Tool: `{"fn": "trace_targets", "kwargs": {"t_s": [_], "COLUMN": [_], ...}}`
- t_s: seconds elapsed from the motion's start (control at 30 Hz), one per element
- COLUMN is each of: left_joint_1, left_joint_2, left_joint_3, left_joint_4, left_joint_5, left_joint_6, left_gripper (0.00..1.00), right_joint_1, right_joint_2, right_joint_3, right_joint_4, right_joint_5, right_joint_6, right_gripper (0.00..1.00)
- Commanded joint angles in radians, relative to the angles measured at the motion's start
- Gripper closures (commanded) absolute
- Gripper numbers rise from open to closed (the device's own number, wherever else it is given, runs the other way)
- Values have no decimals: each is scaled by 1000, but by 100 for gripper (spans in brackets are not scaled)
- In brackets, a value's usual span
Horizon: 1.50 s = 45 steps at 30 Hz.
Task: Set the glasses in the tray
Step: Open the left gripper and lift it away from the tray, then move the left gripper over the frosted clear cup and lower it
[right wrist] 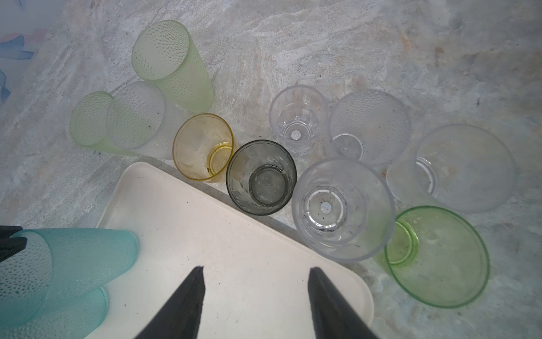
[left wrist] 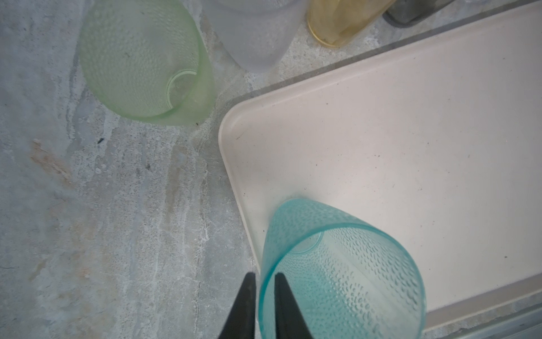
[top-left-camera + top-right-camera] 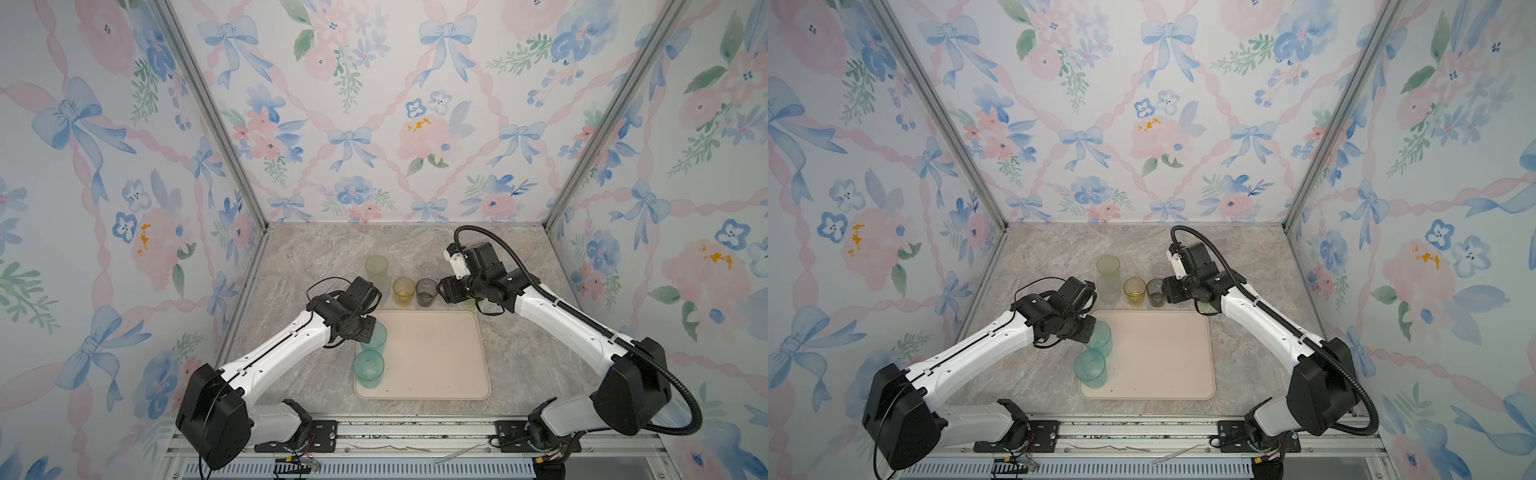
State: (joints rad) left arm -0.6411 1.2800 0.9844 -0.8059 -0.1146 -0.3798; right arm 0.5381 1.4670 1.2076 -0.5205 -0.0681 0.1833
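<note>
Mia: Glasses (image 1: 343, 208), small see-through plastic cups, where are they?

Sam: Ten stand on the grey stone table (image 1: 322, 44), just past the right claw (image 1: 257, 268), which is spread wide and empty. Two tall bumpy teal cups (image 3: 368, 368) stand in the flat cream plastic tray (image 3: 436, 353).

Mia: And the left claw (image 2: 264, 273)?

Sam: Its fingers (image 2: 240, 308) sit close, one inside the teal cup (image 2: 337, 278) under it, one outside. Pinching or letting go, I can't tell. It should open more, I think, then lift straight up.

Mia: What's hidden?

Sam: From above, that claw covers part of the cup, and the right arm (image 3: 561, 316) covers some clear cups (image 1: 369, 123).
</note>
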Motion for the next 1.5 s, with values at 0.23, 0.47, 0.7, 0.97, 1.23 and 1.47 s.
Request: {"fn": "trace_targets", "kwargs": {"t_s": [0.23, 0.47, 0.7, 0.97, 1.23, 1.47], "left_joint_1": [-4, -5, -4, 36, 167, 167], "left_joint_2": [-25, -73, -114, -108, 72, 247], "left_joint_3": [-7, -2, 61, 88, 157, 241], "left_joint_4": [6, 8, 19, 288, 353, 322], "left_joint_5": [-6, -56, -135, -168, 8, 59], "left_joint_6": [-11, -27, -17, 51, 110, 141], "left_gripper": [75, 73, 73, 73, 72, 71], "right_joint_1": [0, 1, 0, -35, -40, -41], "right_joint_2": [-16, -14, 1, 73, 121, 140], "right_joint_3": [-6, -3, 24, 122, 156, 152], "right_joint_4": [-9, -10, -29, -149, -193, -177], "right_joint_5": [-7, -6, 12, 93, 110, 105], "right_joint_6": [7, 7, -6, -26, -36, -31], "right_gripper": [40, 40, 40, 54, 55, 53]}}
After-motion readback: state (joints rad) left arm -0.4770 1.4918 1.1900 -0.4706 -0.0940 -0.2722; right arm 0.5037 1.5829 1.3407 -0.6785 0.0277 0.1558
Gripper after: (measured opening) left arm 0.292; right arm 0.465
